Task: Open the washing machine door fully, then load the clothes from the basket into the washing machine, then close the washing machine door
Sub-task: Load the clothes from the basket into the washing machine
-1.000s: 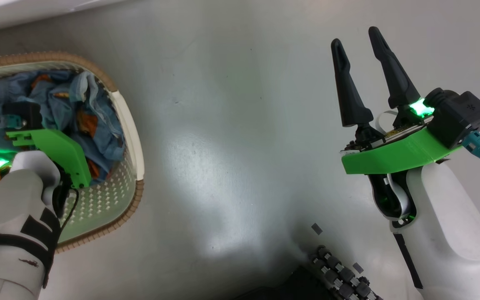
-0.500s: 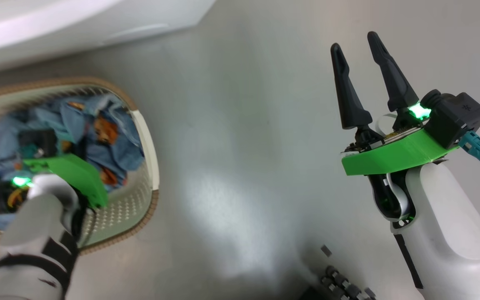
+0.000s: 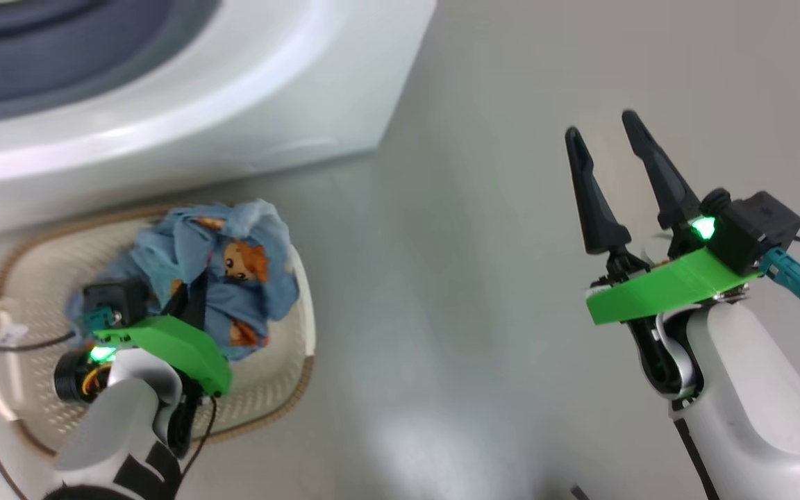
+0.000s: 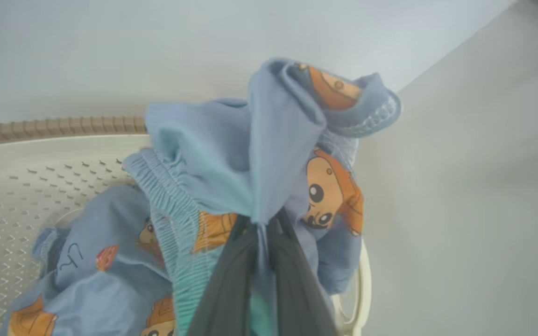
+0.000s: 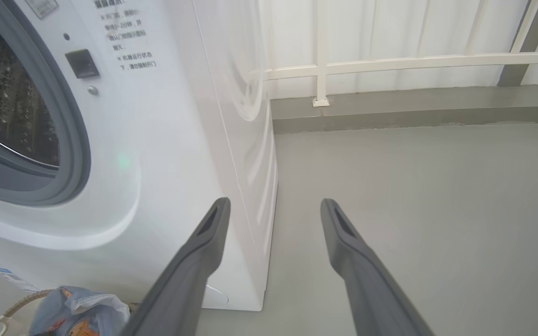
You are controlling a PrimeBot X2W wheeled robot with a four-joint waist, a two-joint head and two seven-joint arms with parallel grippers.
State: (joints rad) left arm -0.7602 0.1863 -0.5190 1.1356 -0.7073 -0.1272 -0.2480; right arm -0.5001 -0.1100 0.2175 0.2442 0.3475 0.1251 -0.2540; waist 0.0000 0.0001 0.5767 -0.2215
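The left hand (image 4: 259,228) is clamping a bunch of the clothes (image 4: 269,140) between its fingers (image 4: 231,280) over the basket (image 3: 282,389), which is sitting on the floor (image 3: 483,312) just before the washer (image 3: 233,90). A good load is calling for a rise high enough to clear the rim and the trailing cloth before swinging to the open drum (image 5: 12,107). The left forearm (image 3: 122,417) is reaching in from lower left, while the right hand (image 3: 599,123) is hovering well apart, spread wide and empty.

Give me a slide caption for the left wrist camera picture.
Left gripper shut on the clothes, a bunch of blue printed fabric held over the basket.
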